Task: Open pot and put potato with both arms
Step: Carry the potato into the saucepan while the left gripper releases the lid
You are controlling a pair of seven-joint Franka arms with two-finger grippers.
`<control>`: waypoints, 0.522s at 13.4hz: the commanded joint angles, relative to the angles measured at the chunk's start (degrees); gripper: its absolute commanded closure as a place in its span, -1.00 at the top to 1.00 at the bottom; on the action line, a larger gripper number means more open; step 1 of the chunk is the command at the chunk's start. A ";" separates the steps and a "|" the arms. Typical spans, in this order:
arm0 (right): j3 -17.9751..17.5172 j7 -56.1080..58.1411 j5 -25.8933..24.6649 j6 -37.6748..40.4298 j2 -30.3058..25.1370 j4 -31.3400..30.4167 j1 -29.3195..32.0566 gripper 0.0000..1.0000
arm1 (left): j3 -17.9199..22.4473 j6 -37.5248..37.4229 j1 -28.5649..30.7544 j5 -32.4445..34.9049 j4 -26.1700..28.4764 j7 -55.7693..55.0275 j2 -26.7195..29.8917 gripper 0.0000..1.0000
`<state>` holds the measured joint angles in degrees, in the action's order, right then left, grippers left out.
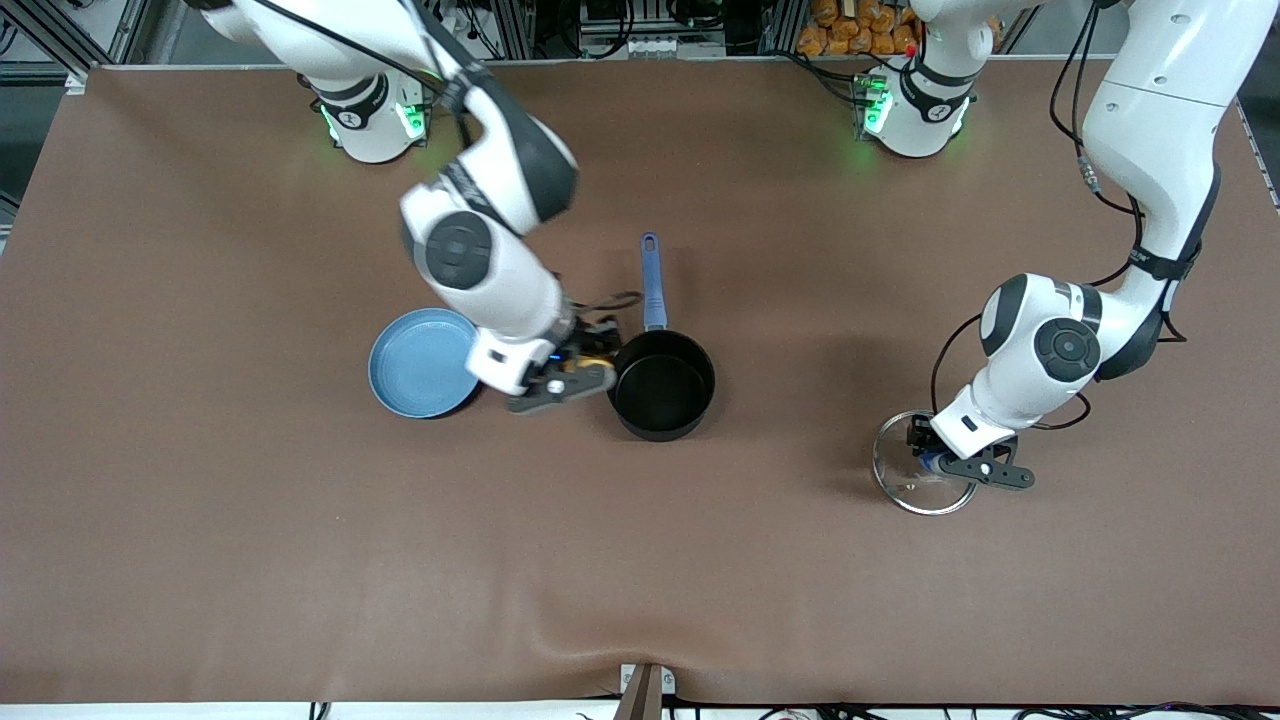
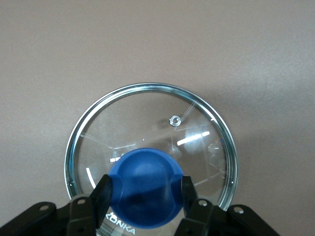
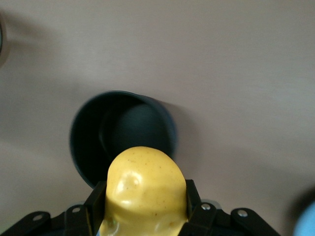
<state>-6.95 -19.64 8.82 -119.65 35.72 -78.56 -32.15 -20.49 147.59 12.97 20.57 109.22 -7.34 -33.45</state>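
Note:
The black pot (image 1: 660, 385) stands open and empty mid-table, its blue handle (image 1: 653, 285) pointing toward the robots' bases. It also shows in the right wrist view (image 3: 123, 132). My right gripper (image 1: 585, 368) is shut on the yellow potato (image 3: 144, 187) and holds it just beside the pot's rim, between pot and plate. The clear glass lid (image 1: 925, 480) is down at the table toward the left arm's end, nearer to the front camera than the pot. My left gripper (image 2: 145, 192) is shut on the lid's blue knob (image 2: 145, 182).
A flat blue plate (image 1: 422, 362) lies beside the pot toward the right arm's end; its edge shows in the right wrist view (image 3: 307, 221). The brown table cover (image 1: 300, 550) spreads all round.

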 commanded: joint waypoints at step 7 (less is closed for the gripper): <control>2.29 -11.82 -4.25 -2.50 12.26 10.45 -7.58 -1.00 | -2.08 -20.19 0.56 2.11 -13.21 -4.34 6.20 1.00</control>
<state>-5.59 -28.69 5.58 -121.10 45.14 -71.07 -38.84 -20.36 136.08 13.73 22.03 101.13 -8.79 -28.95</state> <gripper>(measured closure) 0.330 0.000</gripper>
